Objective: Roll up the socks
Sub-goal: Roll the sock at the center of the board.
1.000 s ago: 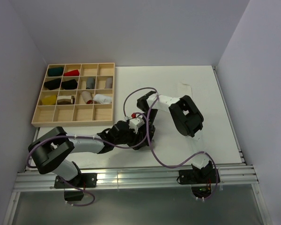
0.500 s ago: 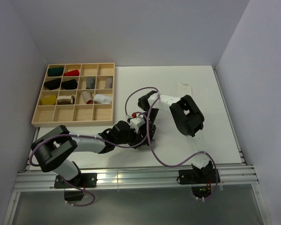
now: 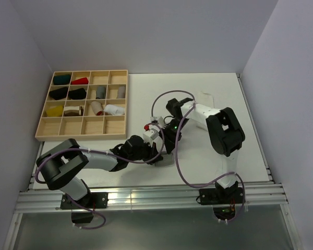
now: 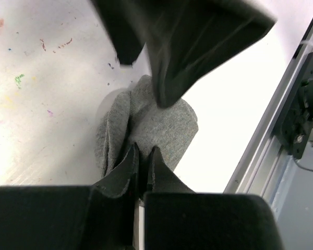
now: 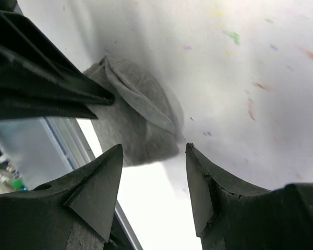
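Jaws: left gripper (image 4: pixel 143 151) pinches grey sock (image 4: pixel 164 122), cuff hidden; right gripper (image 5: pixel 154 148) agape

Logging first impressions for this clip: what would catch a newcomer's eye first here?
A bunched grey sock lies near the table's front edge, pinched in the left gripper. The right gripper hangs open close to it. At the far left, a wooden tray holds coloured cloth bundles.

Left arm (image 3: pixel 96 159): black joints, white link.
Right arm (image 3: pixel 227 133): black joints, white link.
Cables (image 3: pixel 195 183): purple, thin, ran along each arm.
Jaws: looked matte black, wedge-shaped.
Bases (image 3: pixel 219 197): black.
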You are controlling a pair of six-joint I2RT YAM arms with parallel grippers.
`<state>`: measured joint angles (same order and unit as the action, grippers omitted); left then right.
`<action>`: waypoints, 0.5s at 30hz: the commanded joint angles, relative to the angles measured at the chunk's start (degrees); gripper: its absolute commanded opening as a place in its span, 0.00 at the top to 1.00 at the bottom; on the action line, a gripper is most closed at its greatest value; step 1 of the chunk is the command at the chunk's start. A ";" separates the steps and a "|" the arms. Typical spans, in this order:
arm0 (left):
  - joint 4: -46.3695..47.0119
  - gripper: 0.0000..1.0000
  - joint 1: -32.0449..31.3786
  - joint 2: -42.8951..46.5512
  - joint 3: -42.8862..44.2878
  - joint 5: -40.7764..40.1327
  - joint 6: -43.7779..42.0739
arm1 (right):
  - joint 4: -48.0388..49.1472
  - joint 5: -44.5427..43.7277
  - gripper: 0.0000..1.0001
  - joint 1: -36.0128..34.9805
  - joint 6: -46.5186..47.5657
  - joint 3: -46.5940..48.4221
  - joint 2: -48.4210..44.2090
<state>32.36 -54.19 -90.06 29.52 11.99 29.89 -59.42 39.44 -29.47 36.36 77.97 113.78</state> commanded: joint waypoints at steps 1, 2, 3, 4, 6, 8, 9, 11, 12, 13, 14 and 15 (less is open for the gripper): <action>-3.09 1.00 -0.21 -2.75 -2.44 -0.48 2.54 | 5.19 -0.07 0.41 2.31 -0.94 -2.12 -5.93; -2.83 1.00 -0.21 -2.84 -2.45 -0.39 2.72 | 5.89 0.02 0.41 2.92 -0.85 -3.08 -6.98; -2.91 1.00 -0.21 -3.01 -2.36 -0.56 2.98 | 6.15 -0.06 0.41 3.45 -0.94 -3.44 -8.56; -2.92 1.00 -0.21 -3.45 -2.19 -0.65 3.50 | 6.59 -0.07 0.41 4.07 -0.77 -3.79 -9.62; -2.04 1.00 0.05 -3.72 -2.45 0.40 4.12 | 8.08 -0.76 0.40 5.65 -0.68 -5.37 -12.85; -0.90 1.00 1.01 -4.16 -3.15 1.63 5.53 | 11.24 -1.64 0.39 7.23 -1.02 -8.17 -15.59; -0.46 1.00 1.54 -4.33 -3.32 2.59 6.05 | 12.30 -1.82 0.38 7.85 -1.11 -9.15 -17.17; -0.19 1.00 3.03 -5.30 -3.50 3.65 6.85 | 14.58 -2.09 0.38 8.73 -1.03 -11.86 -20.69; -0.19 1.00 3.56 -5.56 -3.42 4.18 7.11 | 15.29 -2.17 0.38 9.34 -0.24 -12.92 -21.92; -0.02 1.00 4.00 -6.35 -3.24 5.84 7.46 | 16.08 -2.35 0.38 9.52 0.11 -14.07 -23.06; -0.19 1.00 5.05 -6.79 -2.98 6.55 7.55 | 18.00 -2.87 0.38 9.44 0.55 -16.69 -26.21; -0.28 1.00 5.50 -7.05 -2.80 7.34 7.73 | 18.98 -3.14 0.38 9.52 1.77 -18.11 -27.72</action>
<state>38.89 -50.39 -93.82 28.25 17.19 37.36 -45.65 37.10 -19.97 35.88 63.37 91.11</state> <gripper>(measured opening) 0.057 0.620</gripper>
